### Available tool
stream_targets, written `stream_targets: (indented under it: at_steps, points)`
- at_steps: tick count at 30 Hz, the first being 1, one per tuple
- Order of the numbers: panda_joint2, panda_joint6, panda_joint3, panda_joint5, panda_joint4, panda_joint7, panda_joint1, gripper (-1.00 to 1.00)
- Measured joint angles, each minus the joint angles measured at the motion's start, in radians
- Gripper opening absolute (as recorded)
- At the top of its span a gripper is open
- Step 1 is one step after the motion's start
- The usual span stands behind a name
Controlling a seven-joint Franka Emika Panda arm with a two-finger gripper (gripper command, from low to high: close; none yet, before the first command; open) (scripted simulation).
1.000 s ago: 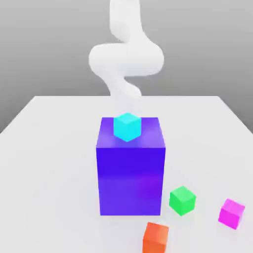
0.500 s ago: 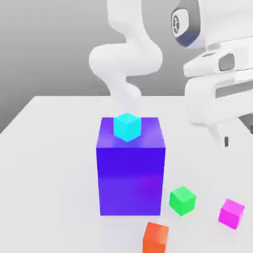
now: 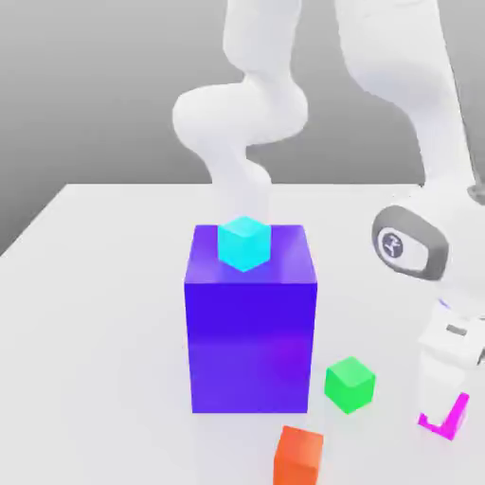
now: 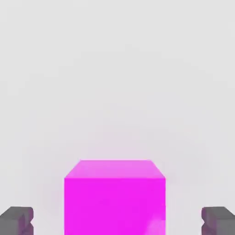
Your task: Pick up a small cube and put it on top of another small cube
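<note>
A tall block (image 3: 250,322) stands at the middle of the table (image 3: 95,284), with a small cube (image 3: 244,242) resting on its top face near the middle. Near the block's front corner on the exterior view's right sits a second small cube (image 3: 350,384), apart from it. A third (image 3: 298,458) lies nearer the camera, in front of and between the block and the second cube. Farther to the exterior view's right, the robot arm (image 3: 417,142) reaches down from behind the block, its gripper (image 3: 441,407) lowered over the small cube (image 4: 114,197) at the table's near right; in the hand view that cube sits between the two fingertips (image 4: 16,220), a gap on each side.
</note>
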Motion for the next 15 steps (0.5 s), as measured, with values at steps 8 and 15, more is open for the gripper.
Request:
stream_targets:
  at_steps: [8, 15]
  points:
    - [-0.056, -0.044, 0.013, 0.016, -0.012, -0.012, -0.008, -1.00]
    - [-0.308, -0.157, 0.022, 0.039, -0.143, -0.206, -0.078, -1.00]
